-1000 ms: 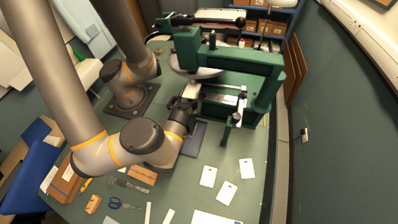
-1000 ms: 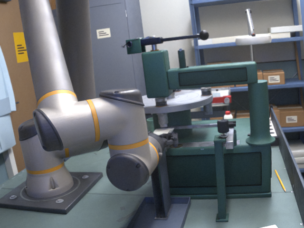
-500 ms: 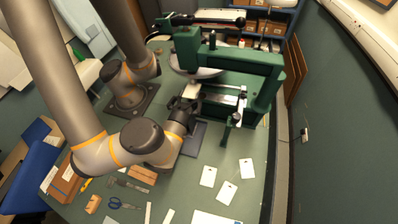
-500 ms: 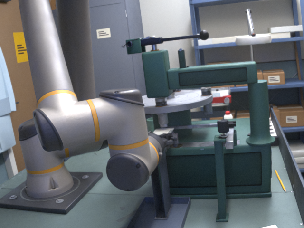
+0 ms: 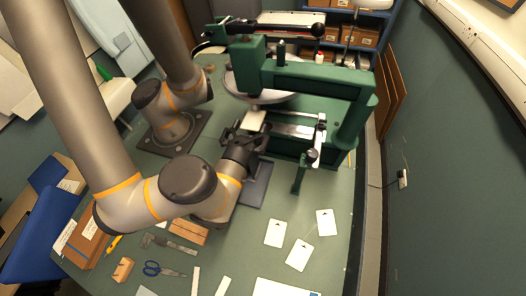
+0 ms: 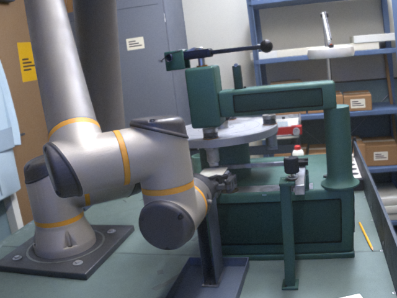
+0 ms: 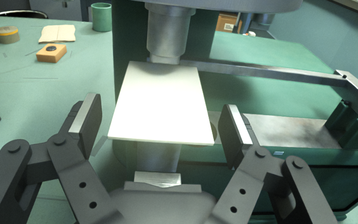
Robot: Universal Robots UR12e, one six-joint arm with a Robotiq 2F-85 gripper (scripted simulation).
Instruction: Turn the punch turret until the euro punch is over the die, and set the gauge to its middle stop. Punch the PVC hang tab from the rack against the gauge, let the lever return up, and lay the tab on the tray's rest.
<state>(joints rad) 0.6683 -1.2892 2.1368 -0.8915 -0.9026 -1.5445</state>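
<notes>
My gripper (image 7: 161, 124) is open and holds nothing; its fingers stand on either side of the white PVC hang tab (image 7: 161, 103). The tab lies flat on the press bed with its far end under the punch (image 7: 167, 34), against the gauge bar (image 7: 264, 71). From the side the gripper (image 5: 245, 135) sits at the front of the green punch press (image 5: 310, 100), below the grey turret disc (image 6: 231, 130). The lever (image 6: 231, 49) with its black ball stands up, roughly level. The gauge knob (image 6: 291, 165) sits on the right of the bed.
The arm's elbow (image 6: 128, 173) fills the space left of the press. A blue tray with an upright rest (image 5: 257, 182) stands under the wrist. Loose white cards (image 5: 300, 235), scissors (image 5: 162, 270) and wood blocks lie on the front table. A shelf (image 6: 320, 64) stands behind.
</notes>
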